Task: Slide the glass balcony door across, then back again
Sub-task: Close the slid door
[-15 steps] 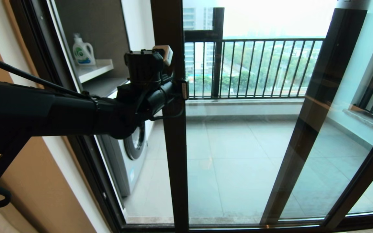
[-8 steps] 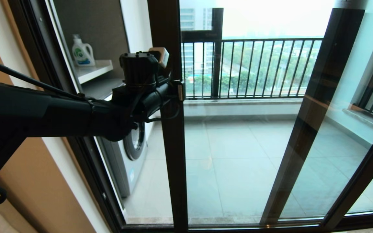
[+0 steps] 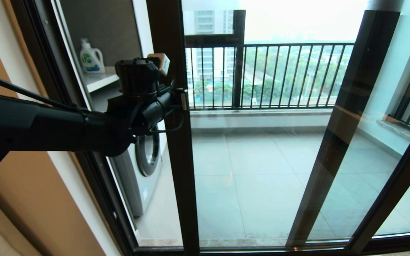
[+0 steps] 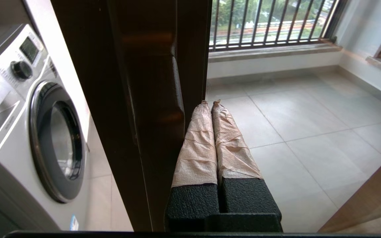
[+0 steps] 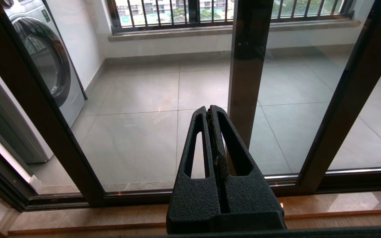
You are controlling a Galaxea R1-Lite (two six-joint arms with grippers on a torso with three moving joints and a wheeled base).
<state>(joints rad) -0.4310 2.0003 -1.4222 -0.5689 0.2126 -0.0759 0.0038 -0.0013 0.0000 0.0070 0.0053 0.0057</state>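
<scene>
- Left gripper, taped fingers pressed together, empty, tips beside the handle.
- Glass balcony door stands upright just beside them, long axis floor-to-ceiling.
- Right gripper closed, facing the glass.

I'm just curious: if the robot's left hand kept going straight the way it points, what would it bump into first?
Probably nothing soon: the shut left hand lies beside the door's handle, aimed level toward the balcony. Whether glass lies ahead is unclear.

Tiled balcony floor, washing machine, black railing, daylight
</scene>
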